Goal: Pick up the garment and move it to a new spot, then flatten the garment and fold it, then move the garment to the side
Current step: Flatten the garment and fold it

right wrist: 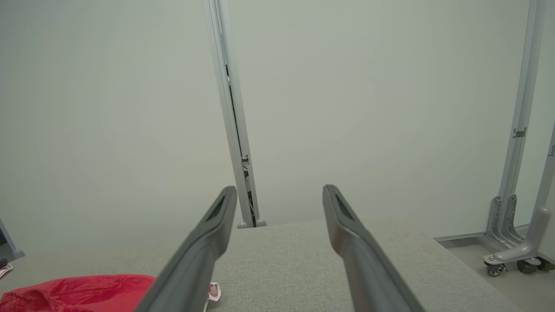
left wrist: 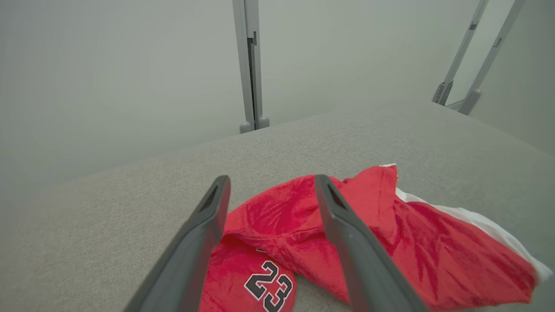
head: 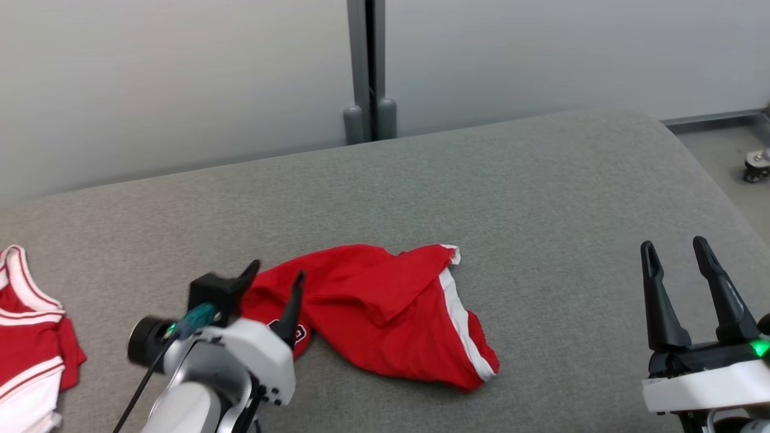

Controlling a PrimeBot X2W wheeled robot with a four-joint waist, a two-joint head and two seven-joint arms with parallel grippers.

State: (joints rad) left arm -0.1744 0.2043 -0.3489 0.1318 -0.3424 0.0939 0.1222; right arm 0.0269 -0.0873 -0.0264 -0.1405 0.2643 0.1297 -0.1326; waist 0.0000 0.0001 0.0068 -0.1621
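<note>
1. Two claws show in the head view, and neither has hold of anything. The left claw [head: 277, 270] is at the left end of the red garment [head: 385, 313], fingers spread with cloth showing between them. I can't tell from here whether the tips touch the fabric. The right claw [head: 673, 243] is well off to the right, also spread wide, over bare bench [head: 541, 198]. The garment lies crumpled near the middle of the bench, with white trim down its right side. A second red-and-white jersey [head: 30, 337] lies at the far left edge, well apart.

2. Left wrist view: the left claw [left wrist: 272, 180] looks along its fingers onto the garment [left wrist: 390, 234]. The gap is wide and a bunched red fold lies between the fingers. A "23" print [left wrist: 269, 290] peeks out low down. Nothing is pinched.

3. Right wrist view: the right claw [right wrist: 279, 190] is wide open and empty, pointing at the wall past the bench [right wrist: 282, 251]. The garment [right wrist: 78, 292] just pokes in at the lower left, well away from the fingers.

4. My read is that this is the very first step, the pick-up, with no flattening or folding done yet. The next move calls for dropping the left claw onto that raised fold, closing on enough cloth that it won't slip, then lifting. The right claw would have to come across to the trimmed end if it's going to help.
</note>
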